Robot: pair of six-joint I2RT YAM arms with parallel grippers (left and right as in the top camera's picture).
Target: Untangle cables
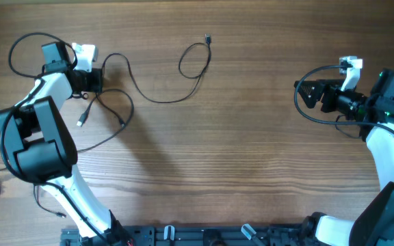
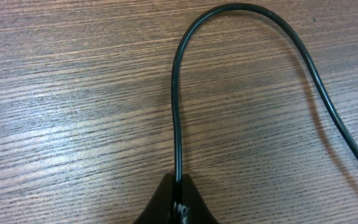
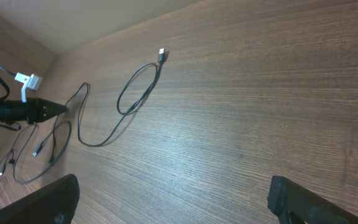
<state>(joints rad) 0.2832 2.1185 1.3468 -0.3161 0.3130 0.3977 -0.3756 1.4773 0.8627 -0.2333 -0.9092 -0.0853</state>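
Counter: brown wood-grain top (image 1: pixel 252 157), with straight grain running left to right.
Room: a pale wall (image 3: pixel 73 18) stood behind the far edge, seen from the right wrist.
Long black cable (image 1: pixel 157 100): lay toward the far-left corner. It ran from the left hand out along the far side, made one loop and ended in a small plug (image 1: pixel 208 39).
Second black cable (image 1: pixel 125 116): loose curves by the left edge, just nearer than the left hand, with a pale plug end (image 1: pixel 82 121). Could not tell whether it crossed the long one.
Left hand (image 1: pixel 100 79): near the far-left corner, clenched on the long black cable. In the left wrist view the cable went straight into the closed fingertips (image 2: pixel 179 202), then arched away over the wood.
Right hand (image 1: pixel 305 93): by the right edge, toward the far side, released. Its fingers (image 3: pixel 55 199) were spread wide, holding nothing, well apart from both cables.
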